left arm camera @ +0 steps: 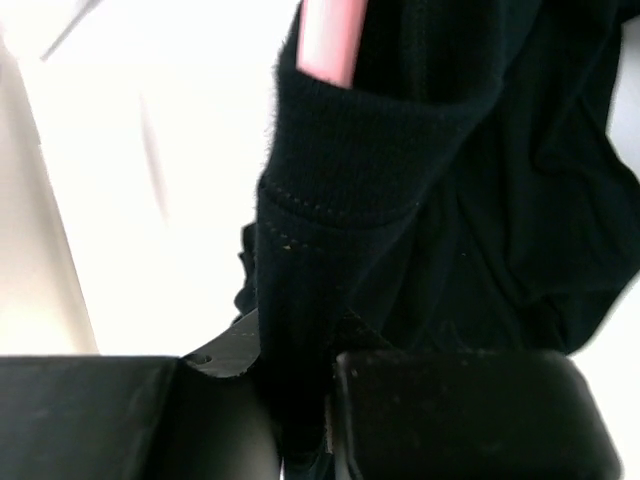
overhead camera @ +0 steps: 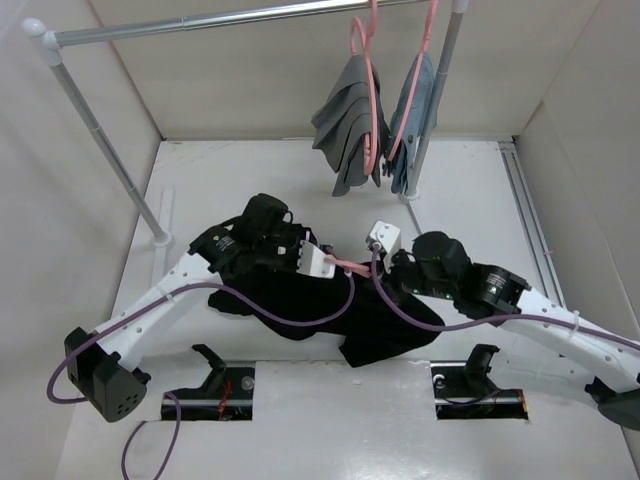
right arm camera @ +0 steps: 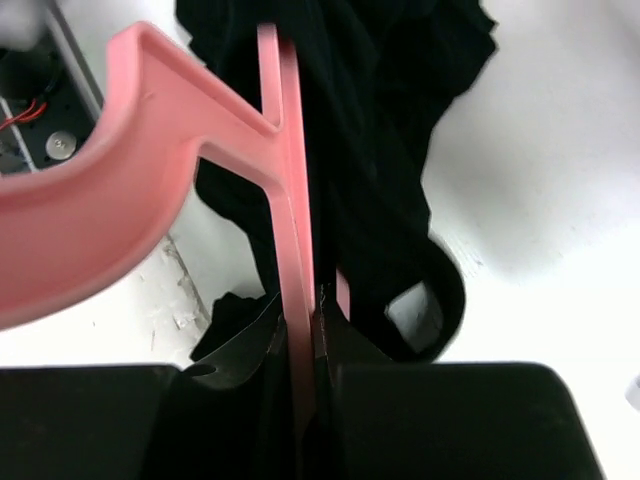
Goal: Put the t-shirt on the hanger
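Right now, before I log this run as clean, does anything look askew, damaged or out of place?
Nothing damaged or spilled. The t-shirt is bunched in a crumpled heap, not draped on the hanger, which only pokes into it. The left gripper pinches fabric; the right gripper clamps the hanger.

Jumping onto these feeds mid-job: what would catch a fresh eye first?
The black t-shirt lies heaped in the middle of the table between both arms, with the pink hanger poking out of it. The right gripper is clamped on the hanger's bar, and the left gripper pinches a fold of the t-shirt. At the back, a grey garment and a blue-grey garment hang from a rail.
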`<state>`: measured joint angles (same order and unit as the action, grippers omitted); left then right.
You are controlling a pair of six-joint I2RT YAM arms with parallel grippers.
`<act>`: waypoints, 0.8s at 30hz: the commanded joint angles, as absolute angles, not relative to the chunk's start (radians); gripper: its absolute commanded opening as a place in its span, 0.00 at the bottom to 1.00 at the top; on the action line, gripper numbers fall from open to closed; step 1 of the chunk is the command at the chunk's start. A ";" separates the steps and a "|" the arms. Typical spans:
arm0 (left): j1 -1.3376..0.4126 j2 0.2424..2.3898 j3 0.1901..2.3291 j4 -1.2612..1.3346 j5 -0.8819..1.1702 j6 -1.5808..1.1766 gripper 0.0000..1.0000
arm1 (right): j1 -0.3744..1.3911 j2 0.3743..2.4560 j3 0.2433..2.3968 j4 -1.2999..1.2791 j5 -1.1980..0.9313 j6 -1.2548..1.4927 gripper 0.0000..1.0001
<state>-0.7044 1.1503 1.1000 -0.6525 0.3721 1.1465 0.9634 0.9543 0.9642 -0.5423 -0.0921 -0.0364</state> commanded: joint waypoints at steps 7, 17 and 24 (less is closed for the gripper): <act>-0.462 1.121 1.085 -0.540 0.374 1.106 0.09 | 0.940 0.739 0.926 -0.656 0.057 0.087 0.00; -0.462 0.987 1.131 -0.427 0.567 0.901 0.95 | 0.940 0.920 1.098 -0.635 0.115 0.133 0.00; -0.462 0.758 1.091 -0.238 0.762 0.482 1.00 | 1.014 1.092 1.228 -0.528 0.266 0.221 0.00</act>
